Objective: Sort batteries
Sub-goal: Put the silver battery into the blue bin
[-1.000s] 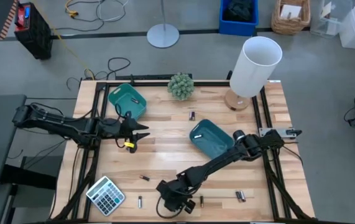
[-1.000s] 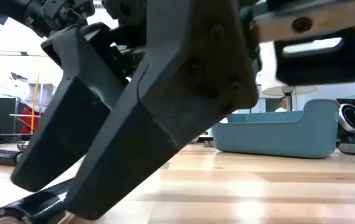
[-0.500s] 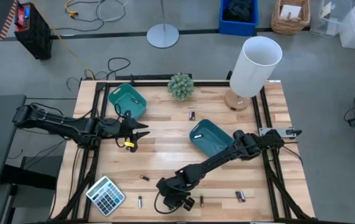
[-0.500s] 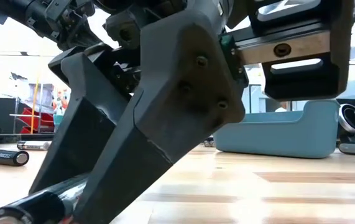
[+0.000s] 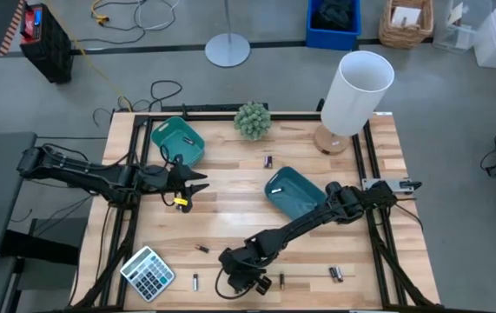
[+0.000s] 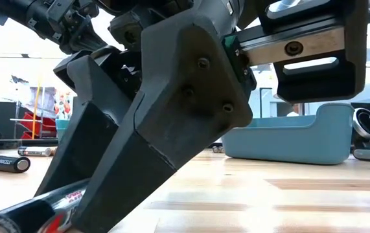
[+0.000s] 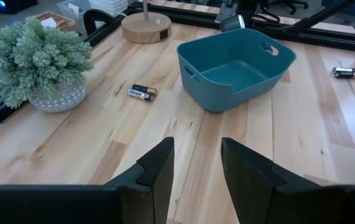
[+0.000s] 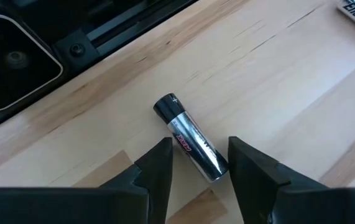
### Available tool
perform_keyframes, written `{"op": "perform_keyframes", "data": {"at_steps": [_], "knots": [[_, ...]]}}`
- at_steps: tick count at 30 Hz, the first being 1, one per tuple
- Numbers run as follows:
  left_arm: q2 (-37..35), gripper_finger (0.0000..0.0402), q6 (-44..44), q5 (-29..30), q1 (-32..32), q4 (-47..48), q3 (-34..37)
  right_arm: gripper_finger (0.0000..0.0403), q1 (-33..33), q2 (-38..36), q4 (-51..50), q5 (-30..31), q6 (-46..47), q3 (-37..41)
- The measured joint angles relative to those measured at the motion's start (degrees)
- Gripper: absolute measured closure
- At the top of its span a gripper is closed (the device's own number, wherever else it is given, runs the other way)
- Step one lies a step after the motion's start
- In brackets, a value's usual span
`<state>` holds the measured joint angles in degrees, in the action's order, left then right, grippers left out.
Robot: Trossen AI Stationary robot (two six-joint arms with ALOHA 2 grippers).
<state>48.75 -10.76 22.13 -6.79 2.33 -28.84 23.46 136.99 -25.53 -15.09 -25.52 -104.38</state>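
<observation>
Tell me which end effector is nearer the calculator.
Right. The right end effector is low at the front edge, well to the right of the calculator; the left end effector hangs farther back, mid-table.

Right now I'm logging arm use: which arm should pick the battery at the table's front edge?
Right. The right gripper is open, its fingers straddling that battery. The left gripper hangs open, far off near the teal tray.

Open left hand (image 7: 196, 163) over table (image 7: 102, 130)
</observation>
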Motion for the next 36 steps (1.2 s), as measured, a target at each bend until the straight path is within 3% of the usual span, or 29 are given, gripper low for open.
{"op": "perform_keyframes", "data": {"at_steps": [36], "knots": [[0.00,0.0274,-0.44,-0.04,0.00,0.71,0.00,0.0326,-0.48,0.07,-1.87,-0.02,1.11,0.09]]}}
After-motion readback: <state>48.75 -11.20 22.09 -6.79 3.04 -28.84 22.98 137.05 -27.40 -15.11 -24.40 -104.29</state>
